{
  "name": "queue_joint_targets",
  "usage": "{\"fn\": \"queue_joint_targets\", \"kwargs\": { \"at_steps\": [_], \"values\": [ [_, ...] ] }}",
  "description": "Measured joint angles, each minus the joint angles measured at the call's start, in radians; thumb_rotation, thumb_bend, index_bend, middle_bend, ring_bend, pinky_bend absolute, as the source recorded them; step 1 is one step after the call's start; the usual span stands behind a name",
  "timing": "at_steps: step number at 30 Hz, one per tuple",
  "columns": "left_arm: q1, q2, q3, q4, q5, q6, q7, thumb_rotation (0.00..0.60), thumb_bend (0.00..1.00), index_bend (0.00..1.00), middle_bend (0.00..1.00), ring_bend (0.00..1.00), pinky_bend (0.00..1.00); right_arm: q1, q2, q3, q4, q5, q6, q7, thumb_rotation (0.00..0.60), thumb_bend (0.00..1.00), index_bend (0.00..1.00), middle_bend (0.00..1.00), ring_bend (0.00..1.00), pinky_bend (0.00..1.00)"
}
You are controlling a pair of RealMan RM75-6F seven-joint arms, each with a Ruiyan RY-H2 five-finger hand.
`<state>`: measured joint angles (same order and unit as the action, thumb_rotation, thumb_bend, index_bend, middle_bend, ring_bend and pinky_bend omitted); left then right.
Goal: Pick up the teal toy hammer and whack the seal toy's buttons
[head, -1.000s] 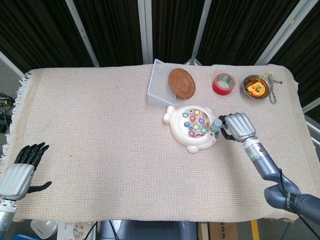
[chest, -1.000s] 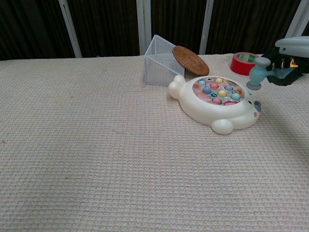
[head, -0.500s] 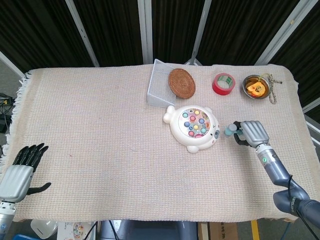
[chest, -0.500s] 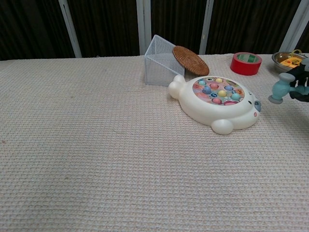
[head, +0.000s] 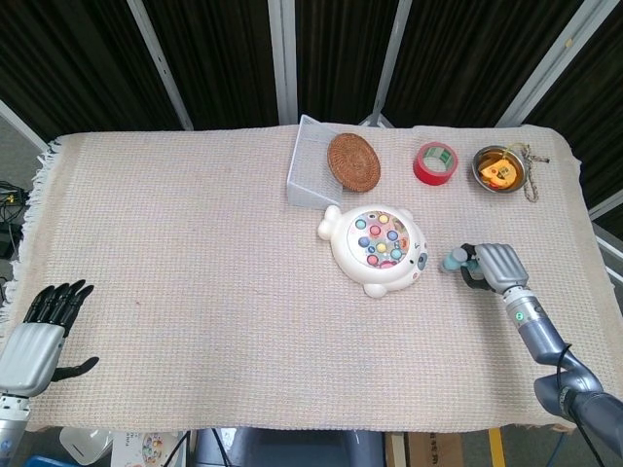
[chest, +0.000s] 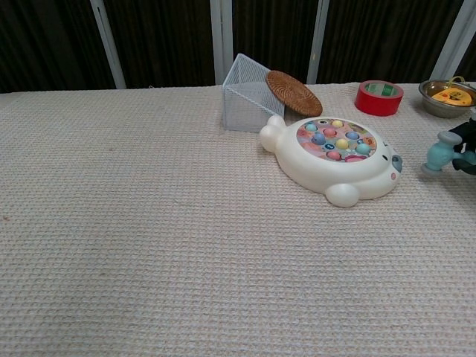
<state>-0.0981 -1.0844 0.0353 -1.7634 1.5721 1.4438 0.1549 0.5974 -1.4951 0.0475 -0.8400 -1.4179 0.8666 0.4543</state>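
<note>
The white seal toy (head: 377,251) (chest: 333,169) with its round panel of coloured buttons (head: 381,237) lies right of the table's middle. To its right, my right hand (head: 493,266) (chest: 467,145) grips the teal toy hammer (head: 455,260) (chest: 441,152), whose head points left and sits low at the cloth, a short gap from the seal's face. My left hand (head: 39,334) hovers at the near left corner with fingers spread and nothing in it; only the head view shows it.
A tipped wire basket (head: 311,161) with a woven brown coaster (head: 352,161) leaning on it stands behind the seal. A red tape roll (head: 435,162) and a metal bowl (head: 498,170) holding something yellow sit at the back right. The beige cloth (head: 175,243) covers the table.
My right hand has carried the hammer away from the seal's right edge, moving right and down to the cloth. The left hand stayed put.
</note>
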Motion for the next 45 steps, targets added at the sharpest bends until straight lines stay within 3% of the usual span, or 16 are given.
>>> {"fn": "queue_joint_targets", "kwargs": {
  "at_steps": [8, 29, 45],
  "values": [
    [0.001, 0.003, -0.001, -0.005, -0.002, -0.001, 0.004, 0.6, 0.05, 0.0, 0.0, 0.0, 0.0, -0.001, -0.035, -0.018, 0.079, -0.034, -0.002, 0.084, 0.6, 0.78, 0.76, 0.71, 0.51, 0.4],
    [-0.001, 0.001, -0.004, -0.005, -0.001, -0.002, 0.005, 0.6, 0.05, 0.0, 0.0, 0.0, 0.0, -0.013, -0.036, -0.041, 0.098, -0.055, -0.031, 0.139, 0.6, 0.78, 0.6, 0.6, 0.41, 0.31],
    [-0.003, -0.001, -0.008, -0.006, -0.003, -0.006, 0.008, 0.6, 0.05, 0.0, 0.0, 0.0, 0.0, -0.02, -0.031, -0.034, 0.089, -0.046, -0.04, 0.14, 0.6, 0.64, 0.57, 0.57, 0.38, 0.28]
  ]
}}
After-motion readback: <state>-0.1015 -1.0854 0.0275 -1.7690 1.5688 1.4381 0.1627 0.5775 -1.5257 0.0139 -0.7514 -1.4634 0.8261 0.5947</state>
